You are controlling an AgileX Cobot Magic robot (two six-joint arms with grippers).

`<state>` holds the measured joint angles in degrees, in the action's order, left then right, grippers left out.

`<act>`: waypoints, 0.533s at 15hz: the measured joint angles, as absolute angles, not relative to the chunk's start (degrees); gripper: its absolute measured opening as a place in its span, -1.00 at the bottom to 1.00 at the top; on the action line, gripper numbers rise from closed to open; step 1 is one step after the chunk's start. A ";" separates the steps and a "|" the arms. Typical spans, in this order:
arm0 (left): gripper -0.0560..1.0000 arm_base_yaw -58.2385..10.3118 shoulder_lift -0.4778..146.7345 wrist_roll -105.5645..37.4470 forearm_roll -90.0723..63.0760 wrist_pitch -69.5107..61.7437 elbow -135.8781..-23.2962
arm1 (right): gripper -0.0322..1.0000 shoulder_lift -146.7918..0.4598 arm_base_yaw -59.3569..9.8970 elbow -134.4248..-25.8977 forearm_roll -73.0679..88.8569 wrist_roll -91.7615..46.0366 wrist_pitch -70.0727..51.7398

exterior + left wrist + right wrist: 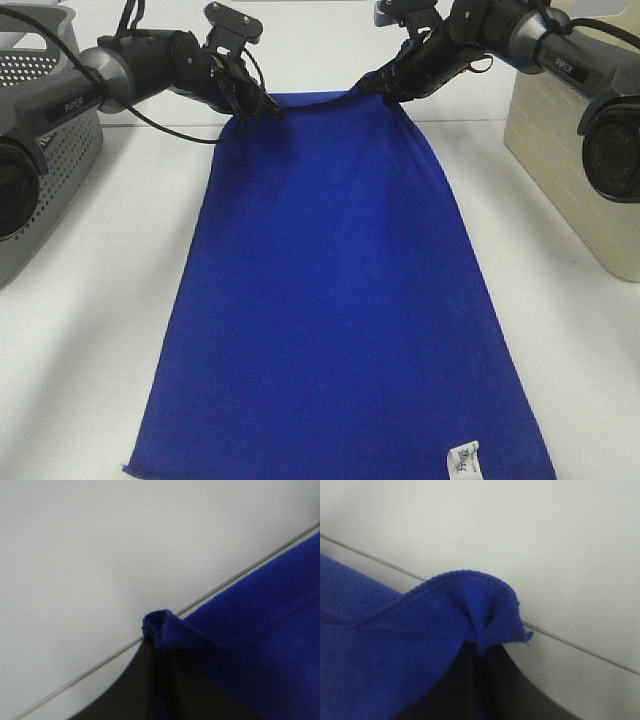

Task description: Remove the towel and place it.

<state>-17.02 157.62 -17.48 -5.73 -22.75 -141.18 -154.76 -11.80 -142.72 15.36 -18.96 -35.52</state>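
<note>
Table [90, 330]: white, plain, with a thin seam line running across it behind the two hands.
Towel [330, 300]: royal-blue cloth, largest item; spread lengthwise on the table, its far edge strung between the two hands and narrower there, widening toward its near end, well away from both hands.
Grey basket [55, 120]: perforated plastic, standing on the table on the outer side of the left hand, apart from the towel.
Beige basket [565, 160]: pale, brick-textured side, standing on the outer side of the right hand, apart from the towel.
Left hand [252, 108]: closed tight on the towel's far left corner; wrist view shows the blue corner [159, 622] bunched just past the dark fingers [145, 685].
Right hand [385, 88]: closed tight on the towel's far right corner; wrist view shows the cloth [475, 615] folded and puckered at the pinch.
Label [462, 457]: small, white, with dark print, on the towel's near right corner, farthest from both hands.
</note>
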 joint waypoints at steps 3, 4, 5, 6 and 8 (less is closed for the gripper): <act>-0.86 -17.02 158.59 -17.48 -5.56 -21.77 -141.18 | -0.87 -156.19 -11.80 -142.72 15.53 -19.02 -34.89; -0.86 -17.02 158.65 -17.48 -5.50 -21.08 -141.18 | -0.87 -157.33 -11.80 -142.72 15.53 -19.02 -34.89; -0.86 -16.96 158.65 -17.48 -5.44 -20.28 -141.18 | -0.87 -158.14 -11.80 -142.72 15.53 -19.02 -34.84; -0.86 -16.96 158.65 -17.48 -5.33 -20.00 -141.18 | -0.87 -158.54 -11.80 -142.72 15.53 -19.02 -34.84; -0.86 -16.96 158.65 -17.48 -4.58 -19.82 -141.18 | -0.87 -158.77 -11.80 -142.72 15.70 -19.02 -34.72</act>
